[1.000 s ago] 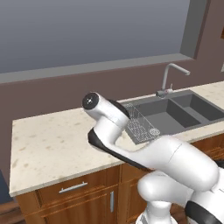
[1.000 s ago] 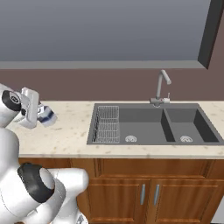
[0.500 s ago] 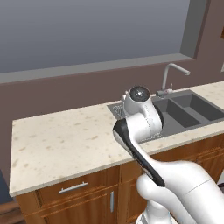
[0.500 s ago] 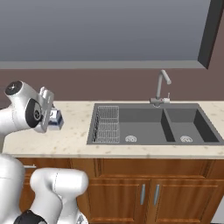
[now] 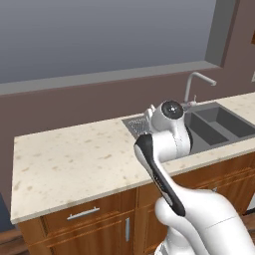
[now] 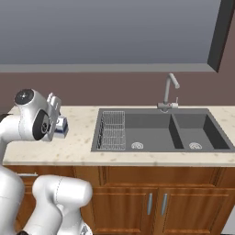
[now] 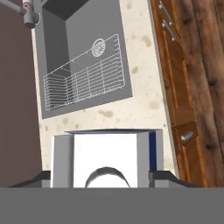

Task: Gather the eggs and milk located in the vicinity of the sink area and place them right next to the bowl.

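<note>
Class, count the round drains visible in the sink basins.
2: one drain in the left basin beside the wire rack, one drain in the right basin. None appears hidden.

The dark grey recessed double-basin sink (image 6: 156,131) is set into the speckled stone bench (image 6: 82,147). A wire rack (image 6: 113,130) lies in its left basin, the thin metal faucet (image 6: 169,92) stands behind it, and the small white carton with blue markings (image 6: 61,127) hangs above the bench left of it.
</note>
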